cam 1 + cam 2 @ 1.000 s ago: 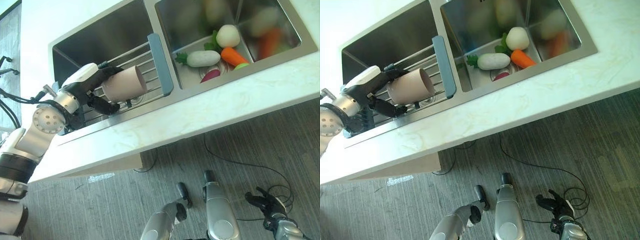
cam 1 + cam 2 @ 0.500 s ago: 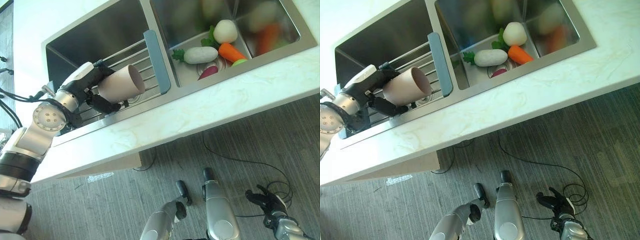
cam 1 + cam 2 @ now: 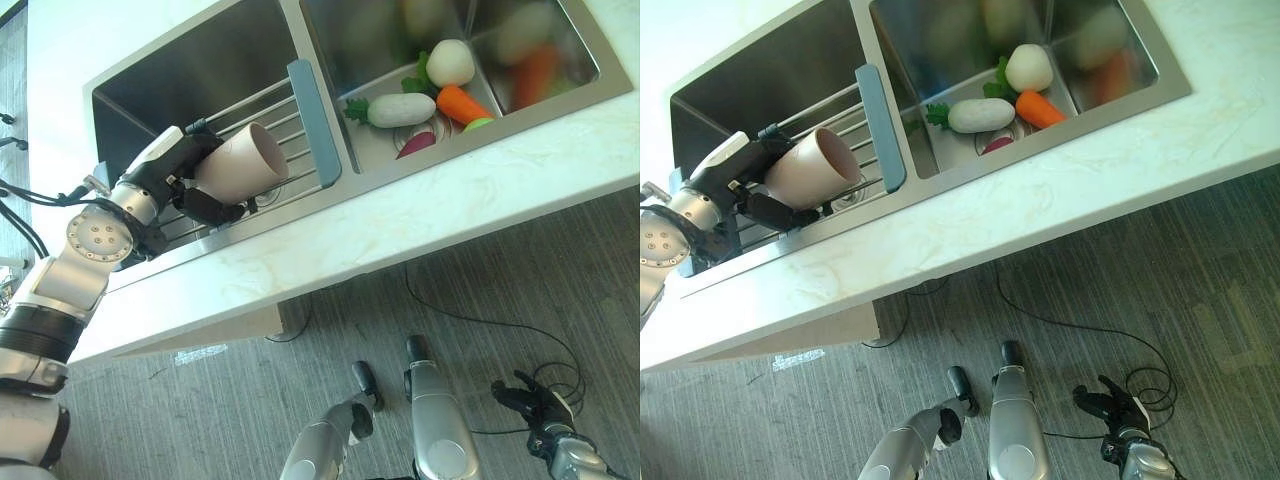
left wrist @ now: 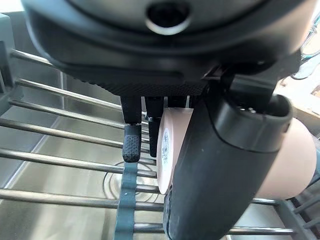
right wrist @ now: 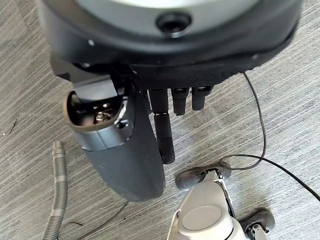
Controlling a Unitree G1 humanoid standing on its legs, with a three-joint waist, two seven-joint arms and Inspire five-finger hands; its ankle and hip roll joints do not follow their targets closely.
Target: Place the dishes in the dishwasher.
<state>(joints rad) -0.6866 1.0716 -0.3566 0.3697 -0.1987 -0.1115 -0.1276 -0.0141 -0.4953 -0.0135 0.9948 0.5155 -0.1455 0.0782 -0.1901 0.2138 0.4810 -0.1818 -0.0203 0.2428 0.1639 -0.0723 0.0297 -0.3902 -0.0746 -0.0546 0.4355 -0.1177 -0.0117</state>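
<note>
A pale pink cup (image 3: 245, 163) lies on its side in my left hand (image 3: 165, 172), mouth turned toward the right basin. The hand is shut on it, with the thumb (image 4: 225, 165) across the cup's (image 4: 297, 165) wall and the fingers (image 4: 131, 142) behind its base. The cup rests on a wire rack (image 3: 272, 108) that spans the left sink basin (image 3: 200, 70); the rack ends in a blue-grey bar (image 3: 315, 122). My right hand (image 3: 532, 402) hangs low by the floor at the lower right, its fingers (image 5: 162, 135) relaxed and holding nothing.
The right basin (image 3: 360, 40) holds toy vegetables: a white radish (image 3: 400, 108), a carrot (image 3: 462, 103), a white round one (image 3: 450, 62) and a purple piece (image 3: 420, 145). A white marbled counter (image 3: 430, 215) runs along the front of the sink, above grey plank floor (image 3: 560, 290).
The cup has tipped slightly, its mouth a little higher over the rack. The whole view shifted a bit a second ago. The right hand has not moved.
</note>
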